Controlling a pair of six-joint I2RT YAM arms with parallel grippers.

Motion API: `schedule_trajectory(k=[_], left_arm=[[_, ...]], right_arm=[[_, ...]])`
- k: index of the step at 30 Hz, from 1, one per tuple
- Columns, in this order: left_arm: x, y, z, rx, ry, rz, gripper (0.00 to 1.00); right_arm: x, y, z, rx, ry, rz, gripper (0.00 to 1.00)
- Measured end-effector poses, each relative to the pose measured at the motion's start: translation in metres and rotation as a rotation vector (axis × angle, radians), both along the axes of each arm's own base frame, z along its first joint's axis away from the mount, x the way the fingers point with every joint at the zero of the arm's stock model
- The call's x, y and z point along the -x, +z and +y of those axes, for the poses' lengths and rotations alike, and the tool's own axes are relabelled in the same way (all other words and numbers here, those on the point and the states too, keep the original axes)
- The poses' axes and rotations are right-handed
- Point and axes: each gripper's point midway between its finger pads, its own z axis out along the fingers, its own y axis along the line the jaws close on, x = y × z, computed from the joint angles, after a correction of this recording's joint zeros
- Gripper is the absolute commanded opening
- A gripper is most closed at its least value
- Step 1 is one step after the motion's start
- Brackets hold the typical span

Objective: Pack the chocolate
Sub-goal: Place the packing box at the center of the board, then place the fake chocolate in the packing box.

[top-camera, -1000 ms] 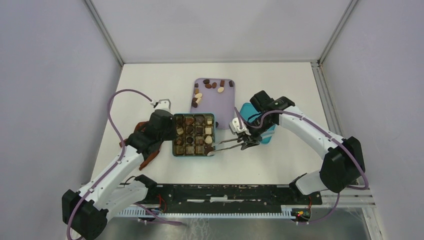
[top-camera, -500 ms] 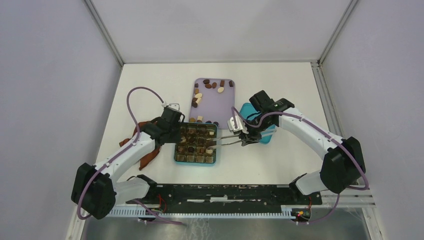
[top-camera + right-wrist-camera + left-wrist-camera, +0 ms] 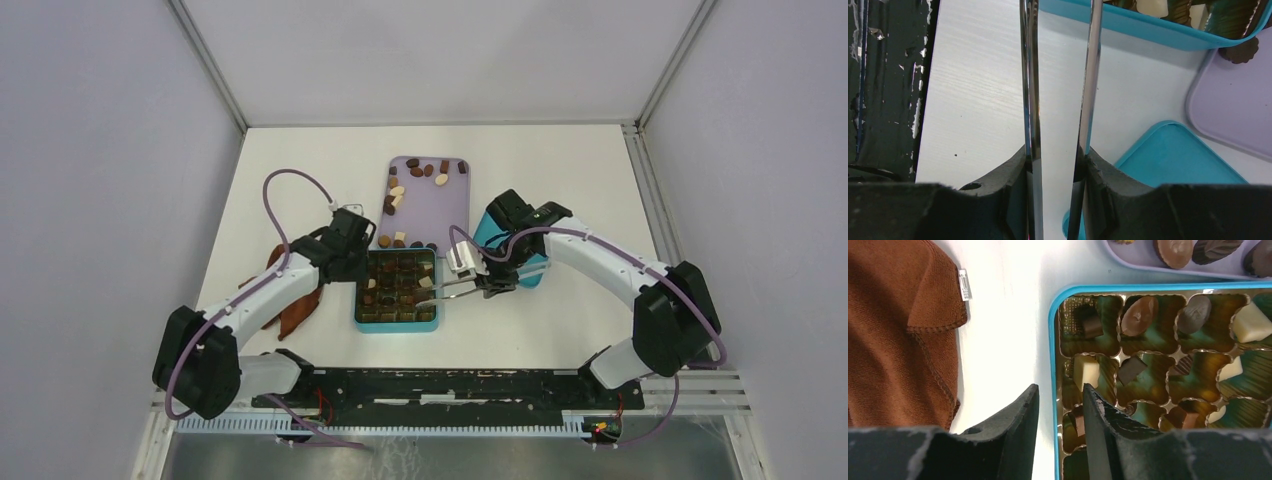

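The teal box [image 3: 396,325] with its brown gridded insert holds several chocolates [image 3: 400,285], dark, mid brown and cream; they show close up in the left wrist view [image 3: 1140,315]. More chocolates [image 3: 420,170] lie on the purple tray [image 3: 440,205]. My left gripper [image 3: 358,262] straddles the box's left wall [image 3: 1052,340], one finger outside and one inside a cell, partly open. My right gripper [image 3: 487,283] is shut on metal tongs [image 3: 445,290], whose arms [image 3: 1030,75] reach to the box's right side. The tong tips are out of the right wrist view.
A reddish-brown cloth [image 3: 298,315] lies left of the box, also in the left wrist view [image 3: 898,330]. The teal lid [image 3: 490,225] lies under my right arm, right of the box [image 3: 1173,155]. Several chocolates lie on the purple tray's near edge, beside the box.
The teal box has slid toward the near edge and slightly right with my left gripper on its left wall. My right gripper and the tongs came down and stayed over the box's right side.
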Motion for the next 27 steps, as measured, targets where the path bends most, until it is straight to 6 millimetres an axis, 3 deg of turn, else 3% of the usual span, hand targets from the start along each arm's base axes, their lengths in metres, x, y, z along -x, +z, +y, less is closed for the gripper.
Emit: schedule_trajectory(k=[3,6,12,14,20,27], left_arm=[[0.000,0.010,0.000,0.016,0.001,-0.029,0.48],[-0.002,0.035,-0.004,0.076,-0.008,-0.116,0.62],[-0.011,0.121,-0.031,0.365,-0.093,-0.478,0.85],[-0.011,0.137,-0.039,0.436,-0.126,-0.566,0.88],[-0.022,0.160,-0.054,0.529,-0.177,-0.694,0.88],[-0.033,0.159,-0.064,0.547,-0.196,-0.702,0.88]], right_arm=[[0.001,-0.004,-0.002,0.025,0.005,-0.008,0.04],[0.003,-0.009,-0.004,0.048,0.012,-0.010,0.04],[0.004,-0.020,-0.005,0.094,0.022,-0.003,0.05],[0.004,-0.021,-0.006,0.100,0.022,-0.002,0.06],[0.003,-0.026,-0.008,0.121,0.020,-0.001,0.13],[0.004,-0.028,-0.009,0.127,0.022,0.006,0.29]])
